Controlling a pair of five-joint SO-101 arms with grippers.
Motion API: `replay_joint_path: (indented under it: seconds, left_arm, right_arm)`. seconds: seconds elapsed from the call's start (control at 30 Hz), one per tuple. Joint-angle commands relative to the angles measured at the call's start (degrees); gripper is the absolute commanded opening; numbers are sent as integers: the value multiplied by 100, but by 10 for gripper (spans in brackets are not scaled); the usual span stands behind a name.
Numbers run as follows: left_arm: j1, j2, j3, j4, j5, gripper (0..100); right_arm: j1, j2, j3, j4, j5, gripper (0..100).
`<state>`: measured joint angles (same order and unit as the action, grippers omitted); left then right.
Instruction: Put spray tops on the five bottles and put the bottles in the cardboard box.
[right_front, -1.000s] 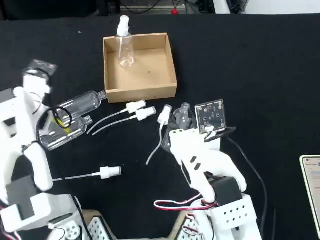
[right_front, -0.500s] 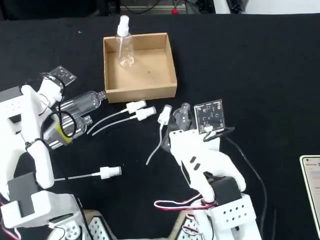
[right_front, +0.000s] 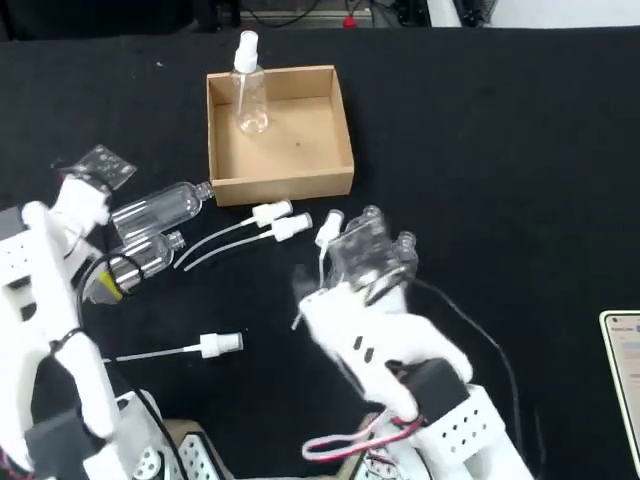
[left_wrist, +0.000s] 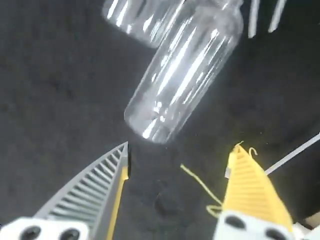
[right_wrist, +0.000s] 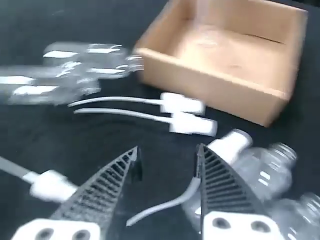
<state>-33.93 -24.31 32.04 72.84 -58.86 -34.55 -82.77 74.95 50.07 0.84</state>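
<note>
Lying on its side on the black table (right_front: 520, 150), a bare bottle (left_wrist: 185, 70) is seen just ahead of the left pincer (left_wrist: 181, 150), whose fingers are spread apart with nothing held between them. A second bottle (right_front: 160, 207) is laid just beside the first, its neck at the front left corner of the box (right_front: 285, 185). Inside the box, a capped bottle (right_front: 248, 95) is placed in the far left corner. Two tops (right_front: 272, 212) are laid side by side in front of the box, their tubes pointed away to the left arm's side. A third top (right_front: 220, 345) is found nearer the arms, well apart from the others. The right pincer (right_wrist: 167, 150) is held above the table with its fingers apart and empty. Just beside it, a fourth top (right_wrist: 230, 142) is set against two more bottles (right_wrist: 265, 167), both lying uncapped.
</note>
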Motion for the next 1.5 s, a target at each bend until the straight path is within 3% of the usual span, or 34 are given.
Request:
replay_joint_path:
  seconds: [0.0, 0.27, 0.57, 0.77, 0.83, 1.07, 1.33, 1.47]
  left_arm:
    - [-356, -316, 136, -97, 659, 308]
    - [-1481, -316, 743, -571, 2523, 307]
    - [-2730, -264, 787, -1090, 2585, 310]
    - [-2791, -255, 787, -1090, 2576, 308]
    - [-2800, -264, 787, -1090, 2576, 308]
    - [-3178, -316, 787, -1090, 2101, 307]
    - [-3459, -273, 787, -1090, 1943, 307]
    - [-3468, -308, 787, -1090, 1943, 307]
  right_arm:
    - [-782, 541, -541, -88, 88, 173]
    - [-2171, 3178, -1745, -211, 105, 176]
    - [-2295, 5262, -2615, -853, -35, 177]
    - [-2127, 6044, -3169, -853, -2488, 177]
    - [-2215, 6176, -3169, -853, -2936, 177]
    - [-2954, 6378, -2853, -774, -2215, 177]
    - [-2998, 6396, -2651, -826, -2084, 177]
    - [-2936, 6431, -2598, -1363, -2084, 177]
